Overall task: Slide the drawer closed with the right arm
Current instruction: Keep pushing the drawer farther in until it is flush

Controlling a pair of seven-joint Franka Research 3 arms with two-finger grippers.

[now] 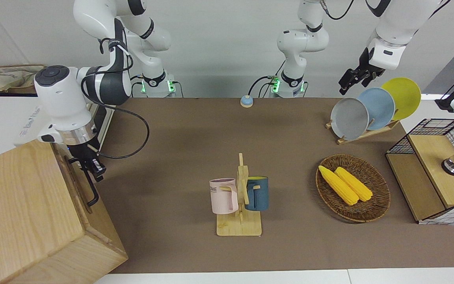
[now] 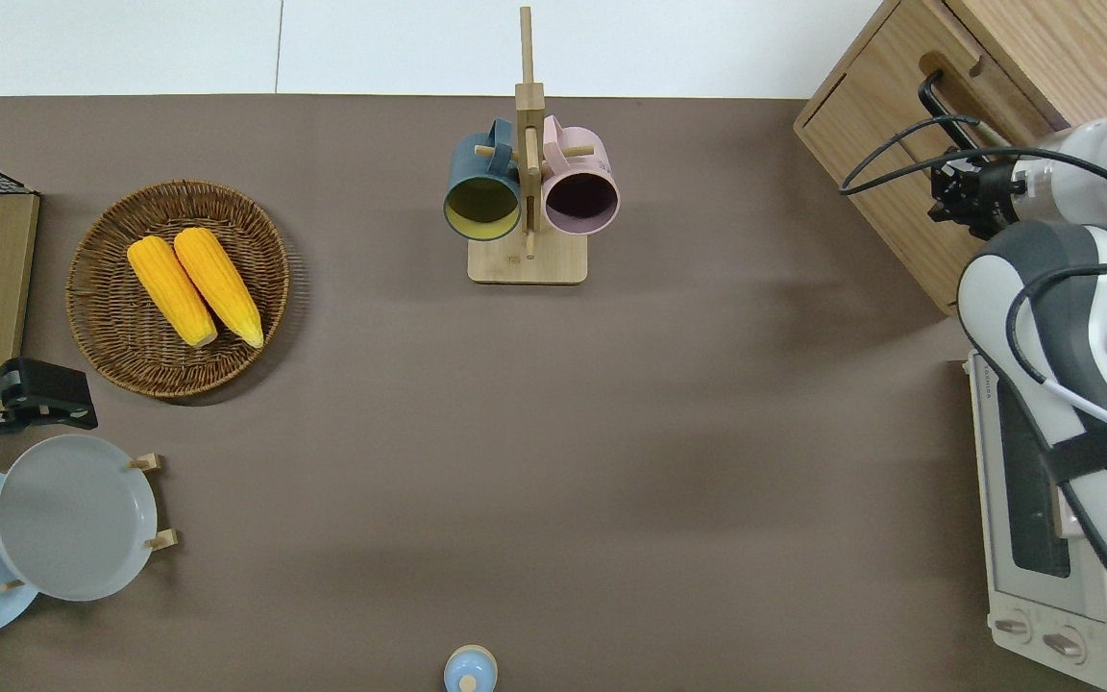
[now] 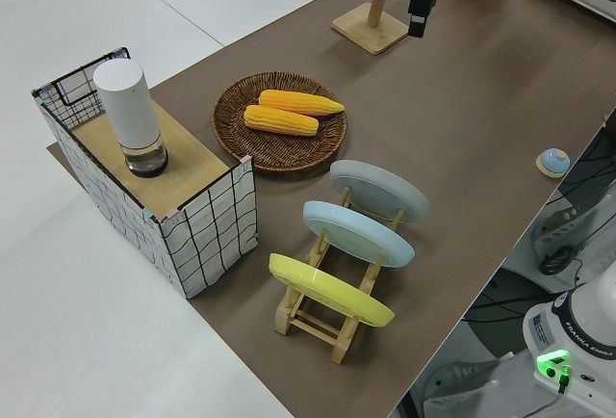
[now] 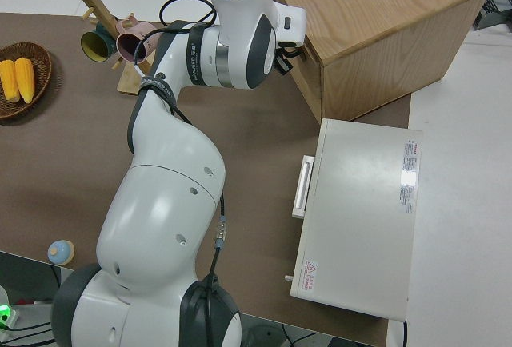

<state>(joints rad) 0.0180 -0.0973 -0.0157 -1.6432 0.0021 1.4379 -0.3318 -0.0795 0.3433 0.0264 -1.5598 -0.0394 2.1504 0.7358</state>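
The drawer (image 1: 78, 188) sits pushed in, its front flush with the big pale wooden cabinet (image 1: 22, 205) at the right arm's end of the table. Its black bar handle (image 1: 92, 193) shows on the front, and in the overhead view (image 2: 938, 96) too. My right gripper (image 1: 91, 165) is at the end of the handle nearer the robots, against the drawer front (image 2: 899, 67); in the overhead view the gripper (image 2: 963, 188) is partly hidden by its own wrist. My left arm is parked, its gripper (image 1: 351, 79) in the air.
A white toaster oven (image 2: 1044, 538) stands beside the cabinet, nearer the robots. A mug rack (image 1: 239, 201) holds two mugs mid-table. A wicker basket (image 1: 376, 209) with corn, a plate rack (image 1: 369, 110) and a wire-mesh box (image 1: 432, 169) are toward the left arm's end.
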